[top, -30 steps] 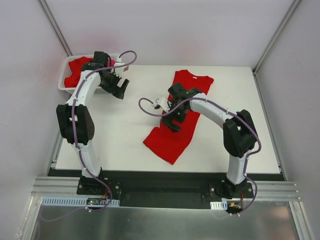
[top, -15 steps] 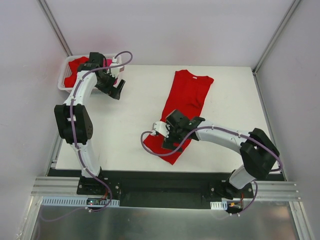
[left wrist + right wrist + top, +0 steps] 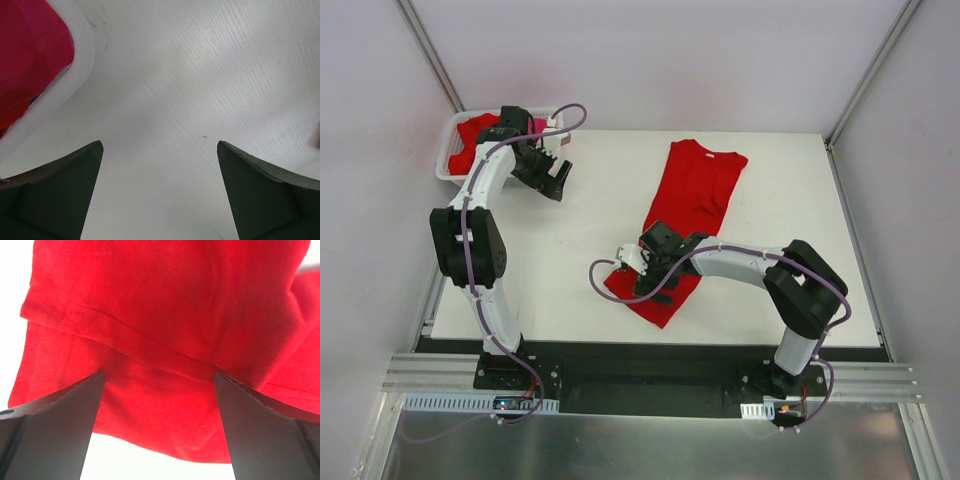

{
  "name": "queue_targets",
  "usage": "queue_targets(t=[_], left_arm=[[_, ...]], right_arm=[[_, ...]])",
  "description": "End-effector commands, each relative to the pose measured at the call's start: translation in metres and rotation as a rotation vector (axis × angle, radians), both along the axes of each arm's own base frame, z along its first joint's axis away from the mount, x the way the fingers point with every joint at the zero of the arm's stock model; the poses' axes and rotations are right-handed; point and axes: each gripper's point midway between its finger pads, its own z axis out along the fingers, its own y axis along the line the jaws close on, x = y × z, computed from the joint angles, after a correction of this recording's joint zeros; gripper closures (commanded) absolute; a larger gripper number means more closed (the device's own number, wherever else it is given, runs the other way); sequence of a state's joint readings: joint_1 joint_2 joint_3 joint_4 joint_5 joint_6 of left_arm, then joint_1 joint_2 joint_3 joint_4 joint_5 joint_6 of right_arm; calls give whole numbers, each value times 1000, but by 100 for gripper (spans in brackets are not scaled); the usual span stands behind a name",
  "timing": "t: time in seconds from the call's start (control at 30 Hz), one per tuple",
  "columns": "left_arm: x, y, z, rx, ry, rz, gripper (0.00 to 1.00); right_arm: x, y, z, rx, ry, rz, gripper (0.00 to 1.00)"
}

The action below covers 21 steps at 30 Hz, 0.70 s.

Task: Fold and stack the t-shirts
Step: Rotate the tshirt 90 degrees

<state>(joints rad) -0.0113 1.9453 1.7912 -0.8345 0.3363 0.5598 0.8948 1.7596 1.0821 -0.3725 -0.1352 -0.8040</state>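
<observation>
Hovering over the near end of a red t-shirt (image 3: 692, 200), the right gripper (image 3: 653, 275) has its jaws spread wide and grips nothing. Its wrist camera shows the hem and layered cloth lying just beneath it. This shirt lies as a long narrow strip on the white table (image 3: 570, 260), running from about 12 o'clock down towards 6 o'clock, and it looks already folded lengthwise. At about 10 o'clock the left gripper (image 3: 552, 178) hangs over bare table just beside a white basket (image 3: 448, 160), its jaws also wide apart and empty. More t-shirts (image 3: 472, 133), red with a glimpse of pink, sit heaped in the basket. The task looks to be at an early stage. One shirt is part-folded and needs its crosswise folds, no stack exists, and the basket's shirts are not yet begun.
</observation>
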Motion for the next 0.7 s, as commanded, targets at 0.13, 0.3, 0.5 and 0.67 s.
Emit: queue_targets(t=[0.13,0.3,0.5,0.67], left_arm=[[-1,-2,2,-23,-1,-7,1],[3,-4,-1,-32,9,-1,1],[13,-7,3,-53,-8,-1,1],[20,-10,8,-70,-24,-1,1]], right_arm=[[-21,1,-5,-2,32,89,4],[-48,-17,8,-47,116,120,4],[-65,-44,26,-132,182,145,4],[-81,-62,33,-174,273,168,4]])
